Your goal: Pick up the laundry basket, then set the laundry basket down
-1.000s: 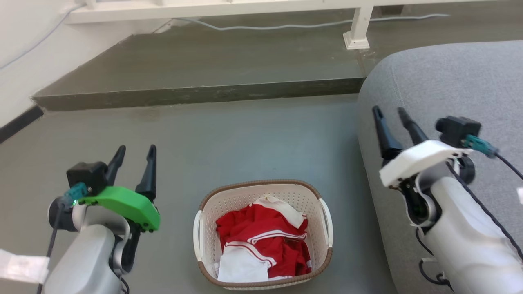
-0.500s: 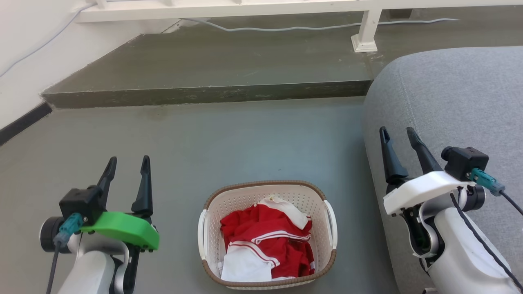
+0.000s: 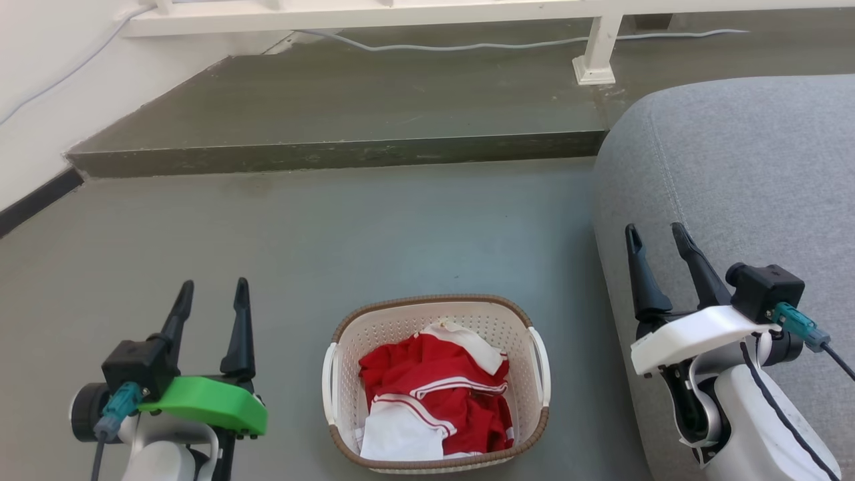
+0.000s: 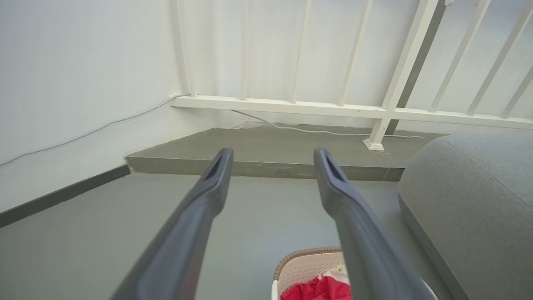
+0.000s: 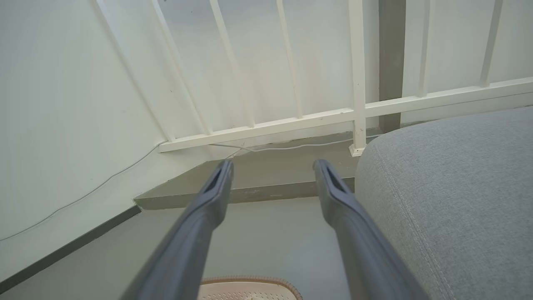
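The laundry basket [image 3: 347,374] stands on the grey floor at the bottom middle of the head view, cream-white and perforated with a brown rim, holding red and white clothes [image 3: 434,401]. Its rim also peeks in at the bottom of the left wrist view [image 4: 300,260] and the right wrist view [image 5: 250,283]. My left gripper [image 3: 212,288] hangs open to the basket's left, apart from it, nothing between its fingers. My right gripper [image 3: 656,232] is open to the basket's right, in front of the sofa, also holding nothing.
A grey sofa [image 3: 735,174] fills the right side, close to the right arm. A raised concrete step [image 3: 334,150] crosses the floor ahead, with a white railing [image 4: 391,83] and a cable [image 3: 467,45] on it. A white wall [image 3: 33,100] runs along the left.
Both grippers have come down and back toward the bottom of the head view, still open. The camera shifted slightly at first. The basket stays on the floor.
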Controlling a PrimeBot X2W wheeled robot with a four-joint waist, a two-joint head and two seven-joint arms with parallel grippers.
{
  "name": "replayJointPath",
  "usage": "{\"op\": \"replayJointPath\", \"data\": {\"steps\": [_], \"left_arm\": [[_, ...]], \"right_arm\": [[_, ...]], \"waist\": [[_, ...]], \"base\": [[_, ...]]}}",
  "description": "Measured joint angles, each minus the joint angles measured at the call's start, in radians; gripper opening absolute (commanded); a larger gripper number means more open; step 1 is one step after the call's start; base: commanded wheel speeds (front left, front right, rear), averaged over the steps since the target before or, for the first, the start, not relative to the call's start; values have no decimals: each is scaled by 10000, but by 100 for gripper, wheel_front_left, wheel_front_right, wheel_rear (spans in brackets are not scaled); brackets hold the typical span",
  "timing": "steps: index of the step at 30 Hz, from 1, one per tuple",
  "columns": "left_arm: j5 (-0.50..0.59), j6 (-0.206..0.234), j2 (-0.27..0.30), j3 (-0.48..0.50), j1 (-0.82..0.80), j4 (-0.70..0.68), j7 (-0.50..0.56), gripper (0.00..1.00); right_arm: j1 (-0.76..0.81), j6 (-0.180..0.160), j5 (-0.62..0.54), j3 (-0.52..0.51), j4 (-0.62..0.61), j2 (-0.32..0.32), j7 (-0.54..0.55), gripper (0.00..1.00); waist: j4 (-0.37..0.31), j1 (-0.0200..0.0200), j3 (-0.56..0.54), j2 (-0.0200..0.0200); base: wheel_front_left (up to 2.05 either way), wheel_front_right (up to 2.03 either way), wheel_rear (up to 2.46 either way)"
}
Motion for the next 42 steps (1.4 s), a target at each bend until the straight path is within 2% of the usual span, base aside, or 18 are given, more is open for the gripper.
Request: {"op": "replayJointPath", "data": {"steps": [15,42], "left_arm": [[288,-453,-520,621,330,-395,-2,100],[598,-1223,-844,1256,793,-416,0,100]], "right_arm": [[470,117,-393,-376,-372,288,0,100],[967,583,-861,-744,-408,585,0,100]], "waist": [[5,0,23,0],[-39,0,-99,0]], "base": [[0,0,0],[0,0,0]]}}
